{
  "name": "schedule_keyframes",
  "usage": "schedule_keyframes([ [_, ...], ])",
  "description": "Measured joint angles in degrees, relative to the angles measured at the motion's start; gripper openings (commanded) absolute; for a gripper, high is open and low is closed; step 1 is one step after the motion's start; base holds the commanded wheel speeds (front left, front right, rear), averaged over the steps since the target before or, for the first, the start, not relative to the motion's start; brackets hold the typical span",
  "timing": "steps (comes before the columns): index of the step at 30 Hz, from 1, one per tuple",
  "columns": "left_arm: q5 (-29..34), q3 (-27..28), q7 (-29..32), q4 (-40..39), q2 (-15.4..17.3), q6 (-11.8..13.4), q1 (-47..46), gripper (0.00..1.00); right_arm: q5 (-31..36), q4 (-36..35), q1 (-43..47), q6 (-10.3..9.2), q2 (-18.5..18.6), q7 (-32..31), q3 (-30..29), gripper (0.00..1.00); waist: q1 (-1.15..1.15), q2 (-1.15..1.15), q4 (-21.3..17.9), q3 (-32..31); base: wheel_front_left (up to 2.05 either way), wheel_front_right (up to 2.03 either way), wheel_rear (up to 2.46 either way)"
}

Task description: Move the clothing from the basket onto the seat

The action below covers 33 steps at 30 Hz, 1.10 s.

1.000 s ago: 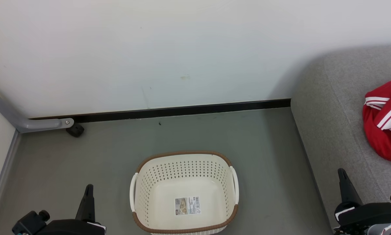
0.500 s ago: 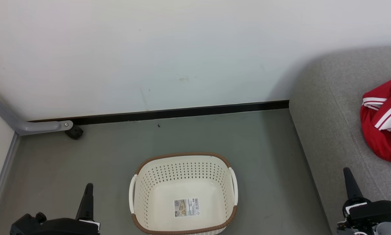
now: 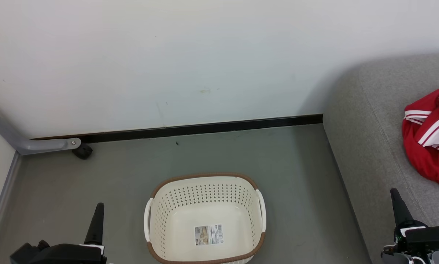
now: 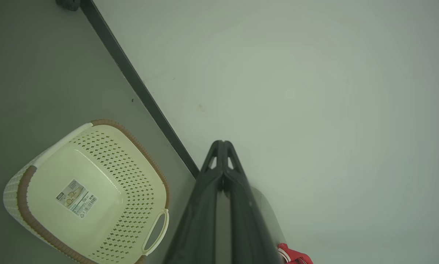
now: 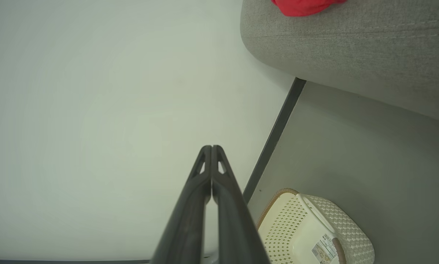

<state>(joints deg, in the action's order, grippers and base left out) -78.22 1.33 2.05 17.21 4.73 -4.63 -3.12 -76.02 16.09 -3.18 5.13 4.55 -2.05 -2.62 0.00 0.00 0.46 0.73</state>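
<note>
The cream basket with its brown rim stands on the grey floor, and nothing lies inside but the label sticker. It also appears in the wrist views as the basket. Red clothing with white stripes is bunched on the grey seat at the right edge; a red edge of the clothing shows atop the seat. My left gripper rests shut, left of the basket. My right gripper is shut too, over the seat's front part. Both hold nothing.
A white wall with a black skirting strip runs behind the basket. A grey metal leg with a dark caster stands at the left by the wall. Bare grey floor lies between basket and seat.
The head view has drifted slightly, so the basket sits a little lower and more to the left. Both grippers have stayed at about the same height in the picture. Basket and clothing lie unmoved.
</note>
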Motion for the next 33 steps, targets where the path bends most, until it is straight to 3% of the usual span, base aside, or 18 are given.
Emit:
schedule_keyframes([
  [21,-12.41,3.54,4.30,0.04,-2.20,-2.30,-1.07,0.00,-15.03,1.08,-1.10,1.46,-1.93,-4.27,-4.99,0.00,0.00,0.00,-0.47,-0.63,0.00,0.00,0.00],
  [33,-13.40,3.61,4.44,0.03,-2.46,-2.44,-1.20,0.00,-15.30,1.11,-1.27,1.53,-2.01,-4.43,-5.19,0.00,0.00,0.00,-0.47,-0.63,0.00,0.00,0.00],
])
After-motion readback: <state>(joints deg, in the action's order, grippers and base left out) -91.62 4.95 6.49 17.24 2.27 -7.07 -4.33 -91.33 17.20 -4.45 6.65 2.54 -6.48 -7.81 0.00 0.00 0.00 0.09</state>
